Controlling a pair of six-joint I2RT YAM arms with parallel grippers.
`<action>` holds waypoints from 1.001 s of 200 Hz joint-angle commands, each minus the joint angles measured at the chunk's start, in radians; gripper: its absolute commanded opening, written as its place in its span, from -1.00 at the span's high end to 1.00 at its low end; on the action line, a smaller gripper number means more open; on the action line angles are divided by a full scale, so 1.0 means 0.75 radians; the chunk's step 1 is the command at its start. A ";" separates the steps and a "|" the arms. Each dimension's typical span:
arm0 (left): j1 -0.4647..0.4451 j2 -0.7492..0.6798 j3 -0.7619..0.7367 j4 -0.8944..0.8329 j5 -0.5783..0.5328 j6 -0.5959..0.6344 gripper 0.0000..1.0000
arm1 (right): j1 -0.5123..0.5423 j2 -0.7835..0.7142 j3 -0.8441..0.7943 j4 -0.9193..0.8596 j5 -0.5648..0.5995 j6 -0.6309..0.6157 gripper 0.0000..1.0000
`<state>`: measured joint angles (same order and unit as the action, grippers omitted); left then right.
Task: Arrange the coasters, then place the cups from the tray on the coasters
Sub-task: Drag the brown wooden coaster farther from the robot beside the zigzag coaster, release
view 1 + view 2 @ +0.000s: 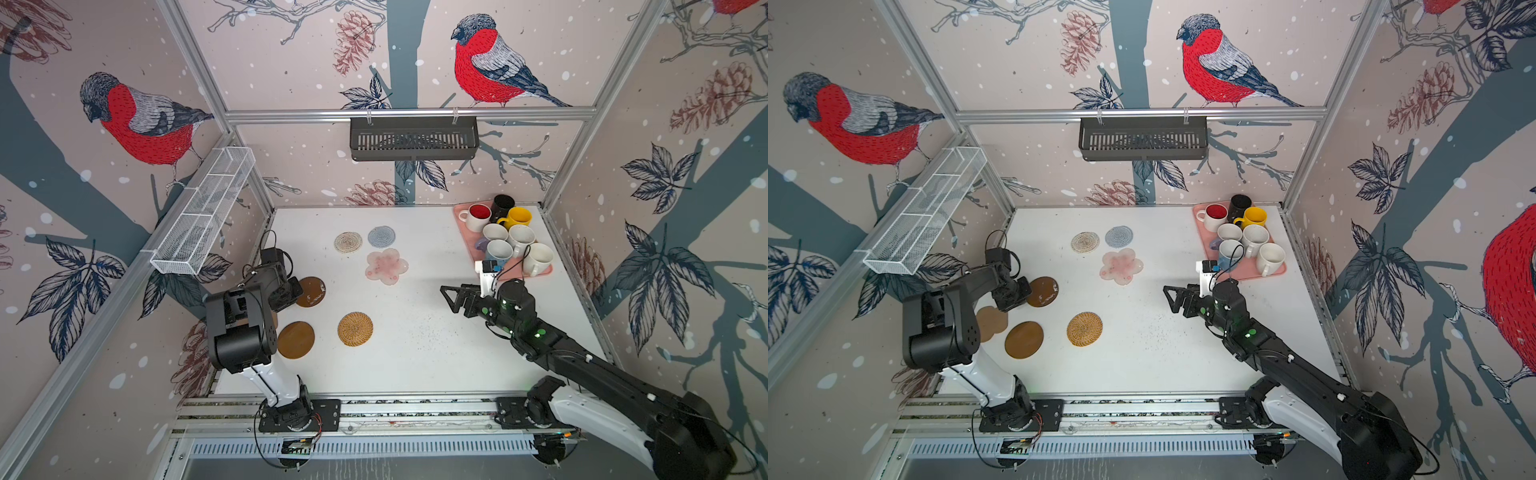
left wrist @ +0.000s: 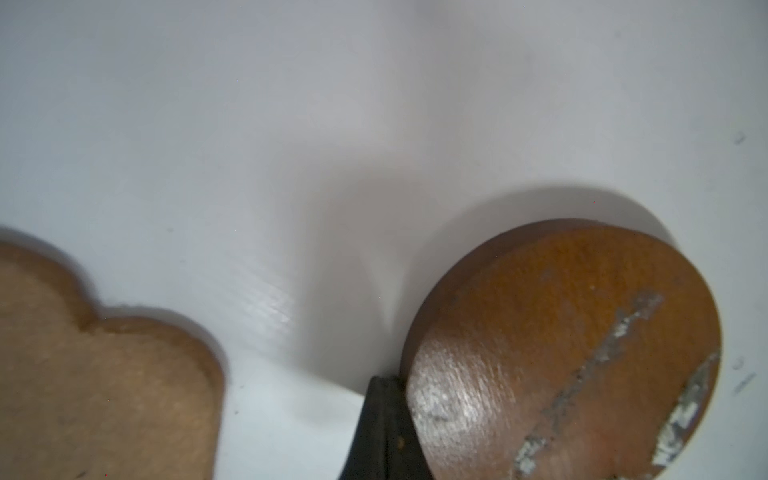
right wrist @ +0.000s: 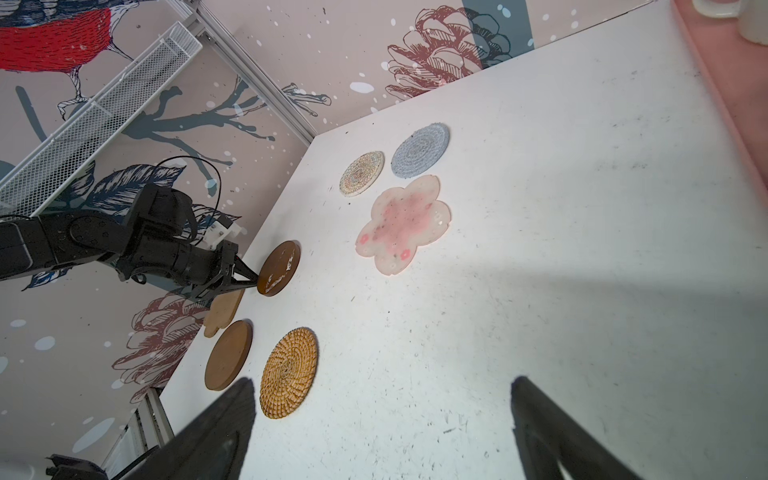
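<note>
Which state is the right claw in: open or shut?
Open. In the right wrist view the right claw shows both fingers wide apart, bare table between.

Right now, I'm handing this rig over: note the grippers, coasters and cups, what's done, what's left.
Left gripper: shut, tips at the scratched brown disc's edge.
Right gripper: open, empty, above the table.
Coasters: all seven on the table, none bearing a cup; cork flower beside the left gripper.
Cups: all seven on the tray.
Done: coasters mostly spread.
Left: finish arranging, then move every cup.
</note>
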<state>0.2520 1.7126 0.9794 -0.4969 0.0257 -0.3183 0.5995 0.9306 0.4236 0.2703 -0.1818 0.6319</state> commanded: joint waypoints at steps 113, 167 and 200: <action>-0.187 0.136 0.149 0.059 0.064 -0.166 0.93 | -0.018 -0.003 0.000 0.041 -0.011 0.010 -0.91; -0.288 0.220 0.285 0.060 0.095 -0.244 0.93 | -0.020 -0.005 -0.002 0.041 -0.013 0.013 -0.91; -0.345 0.301 0.401 0.022 0.075 -0.267 0.93 | -0.028 -0.014 -0.002 0.037 -0.017 0.010 -0.91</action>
<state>0.0151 1.9072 1.2324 -0.4580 0.0811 -0.4969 0.5812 0.9276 0.4229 0.2699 -0.1848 0.6319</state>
